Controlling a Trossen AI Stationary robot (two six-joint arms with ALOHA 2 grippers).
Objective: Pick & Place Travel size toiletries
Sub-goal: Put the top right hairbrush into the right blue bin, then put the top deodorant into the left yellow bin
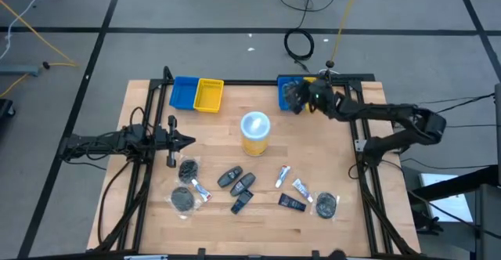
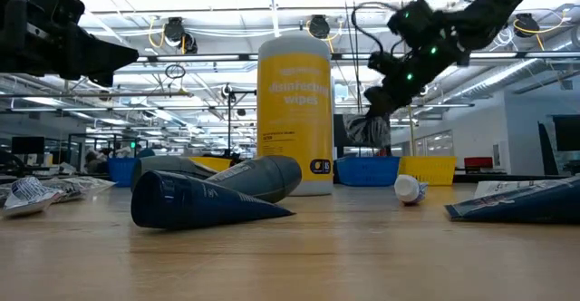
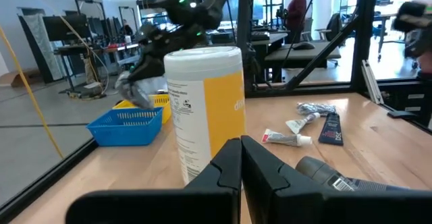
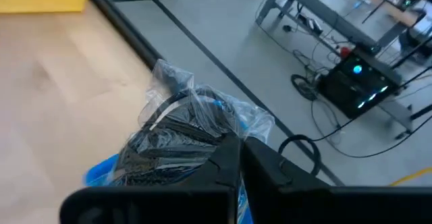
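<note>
Travel size toiletries point(image 1: 243, 185) remain mostly unsorted: about ten lie on the tabletop point(image 1: 156, 115) on the near side of the yellow wipes canister point(image 1: 255, 132), among them dark bottles, white tubes and wrapped discs. One wrapped disc point(image 4: 182, 133) is held in the narrow jaws of the right gripper point(image 1: 299, 97), above the blue bin point(image 1: 291, 92) at the far edge, right of the canister. Judged early: one item in transit, the rest waiting. The left gripper point(image 1: 182, 141), jaws closed and empty, waits left of the canister. Open tabletop surrounds the canister; the bin sits hard against the far edge.
</note>
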